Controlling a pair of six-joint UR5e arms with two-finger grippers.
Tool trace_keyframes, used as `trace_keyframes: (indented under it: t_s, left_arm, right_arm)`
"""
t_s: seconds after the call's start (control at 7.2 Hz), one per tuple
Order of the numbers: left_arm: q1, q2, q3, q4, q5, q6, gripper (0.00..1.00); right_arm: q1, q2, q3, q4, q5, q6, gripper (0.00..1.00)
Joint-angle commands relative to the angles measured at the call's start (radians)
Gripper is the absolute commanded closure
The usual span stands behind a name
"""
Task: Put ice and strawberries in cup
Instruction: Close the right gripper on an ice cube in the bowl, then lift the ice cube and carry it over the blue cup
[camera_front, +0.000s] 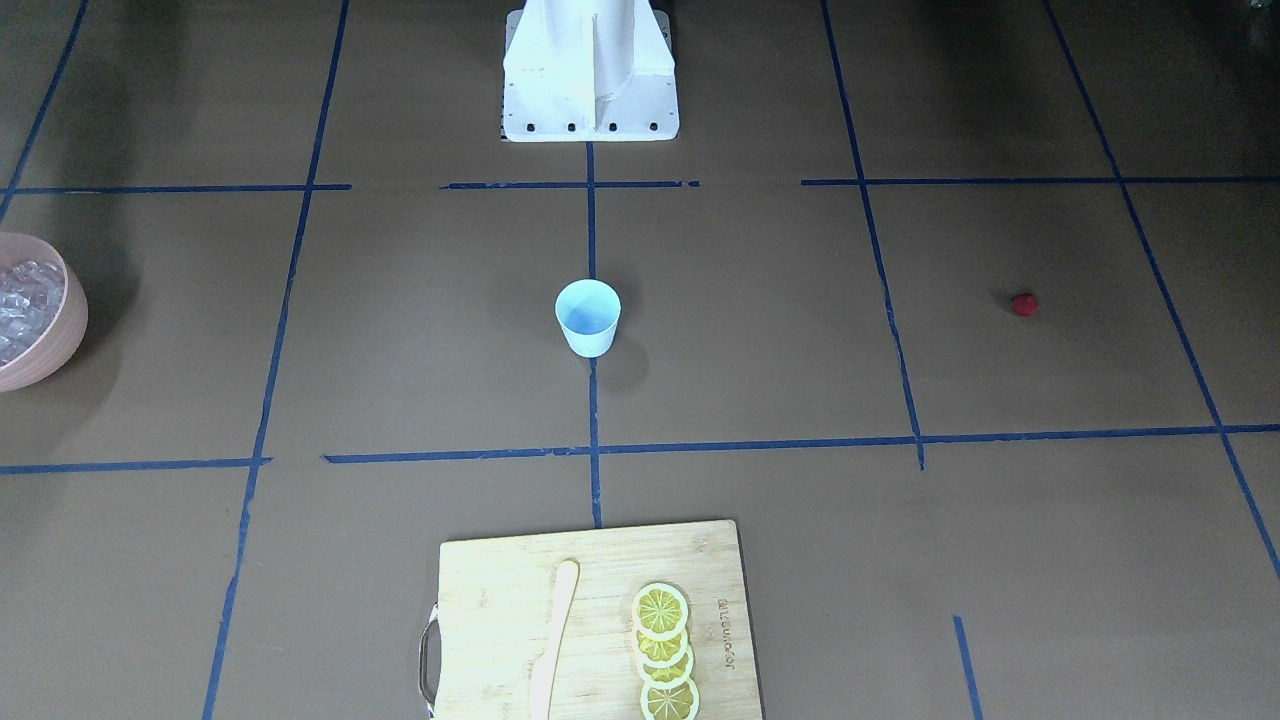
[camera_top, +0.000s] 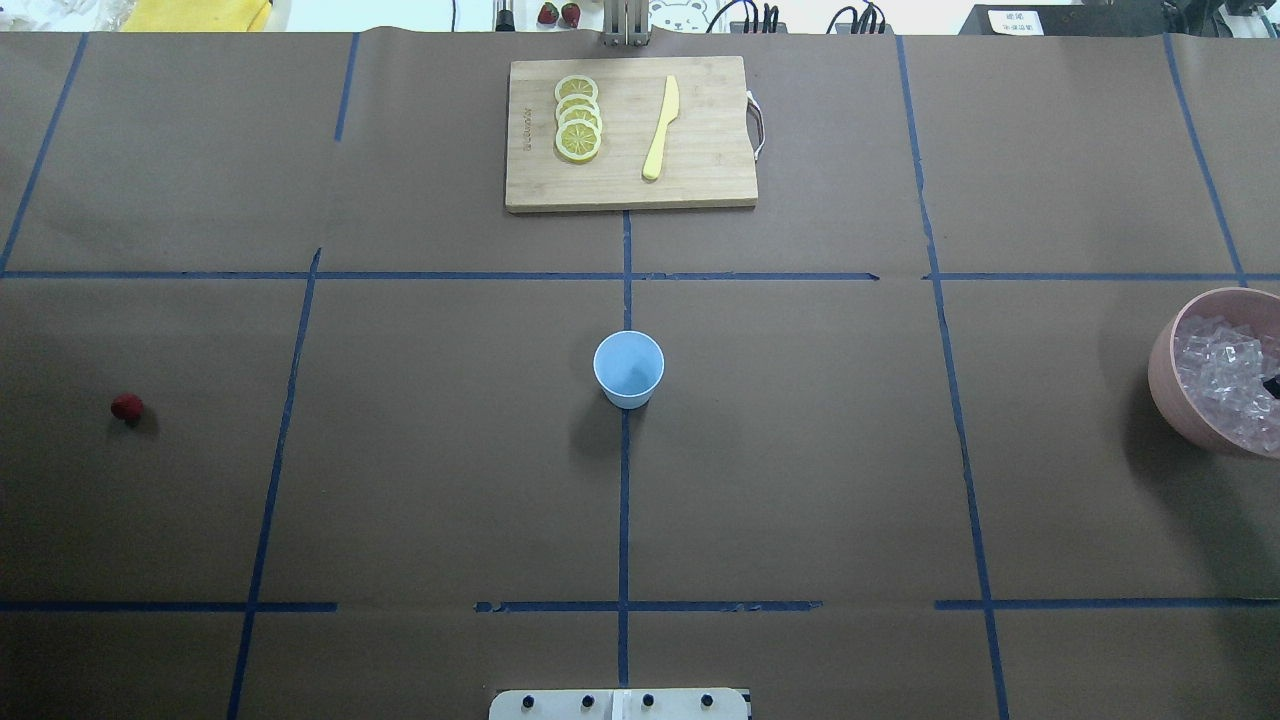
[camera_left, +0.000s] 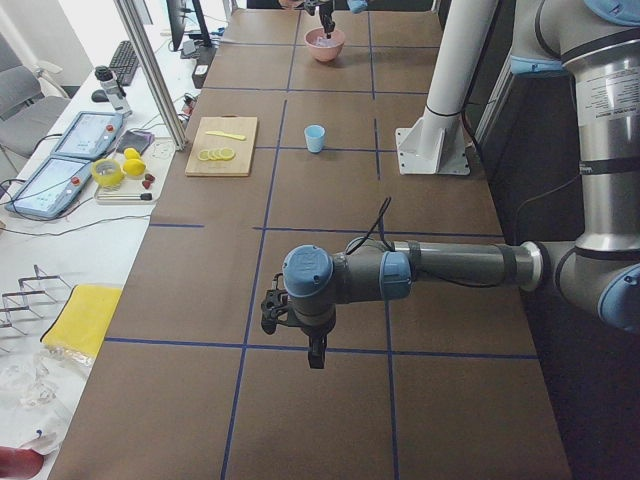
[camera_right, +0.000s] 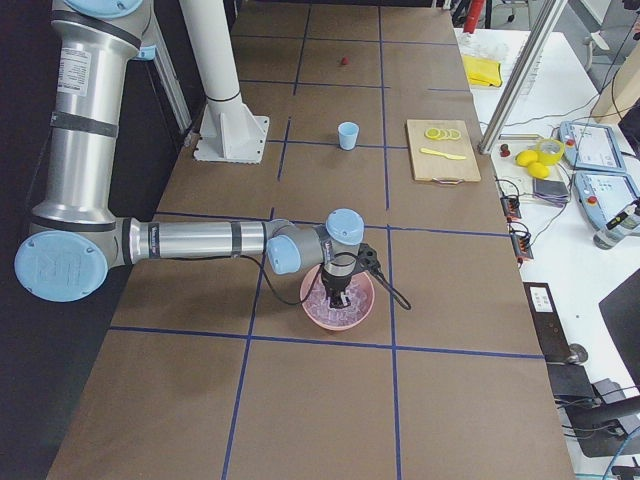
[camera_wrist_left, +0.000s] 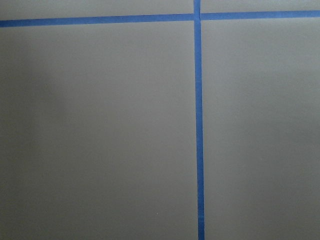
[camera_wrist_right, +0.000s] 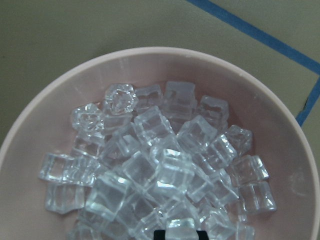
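Note:
The pale blue cup (camera_top: 628, 368) stands upright and empty at the table's middle, also in the front view (camera_front: 588, 317). The tiny red strawberry (camera_top: 126, 406) lies alone far on my left (camera_front: 1023, 304). Ice cubes (camera_wrist_right: 160, 170) fill the pink bowl (camera_wrist_right: 165, 52) at my far right (camera_top: 1165, 375). My right gripper (camera_right: 337, 298) points down into the bowl among the ice; only a dark tip shows in the right wrist view, and it seems closed on an ice cube. My left gripper (camera_left: 316, 358) hangs over bare table far from the strawberry; I cannot tell if it is open or shut.
A wooden cutting board (camera_top: 700, 170) with lemon slices (camera_top: 578, 130) and a yellow knife (camera_top: 660, 130) lies at the far edge. The white robot base (camera_front: 590, 75) stands on the near side of the cup. Blue tape lines cross the brown table.

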Motion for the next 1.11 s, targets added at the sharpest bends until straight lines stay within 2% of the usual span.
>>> trace_keyframes:
  t_s: [0.0, 0.28, 0.42, 0.56, 0.69, 0.97]
  left_arm:
    - [0.0, -0.001, 0.0, 0.0, 0.0, 0.0, 0.0]
    - [0.0, 0.001, -0.003, 0.0, -0.002, -0.002, 0.0]
    - [0.0, 0.001, -0.001, 0.0, -0.021, -0.002, 0.0]
    - [0.0, 0.001, -0.001, 0.0, -0.029, -0.002, 0.0]
    - [0.0, 0.001, -0.003, 0.0, -0.029, 0.0, 0.0]
    - [0.0, 0.008, -0.02, 0.0, -0.032, 0.005, 0.0]
  right_arm:
    - [0.013, -0.045, 0.075, -0.007, 0.003, 0.001, 0.98]
    - [0.021, -0.056, 0.161, -0.025, 0.014, 0.037, 0.98]
    - [0.02, -0.049, 0.218, -0.06, 0.022, 0.129, 0.98]
    - [-0.002, -0.03, 0.265, -0.057, 0.073, 0.313, 0.98]
    - [-0.053, 0.014, 0.299, -0.057, 0.086, 0.476, 0.98]
    - [-0.197, 0.174, 0.319, -0.056, 0.082, 0.855, 0.98]
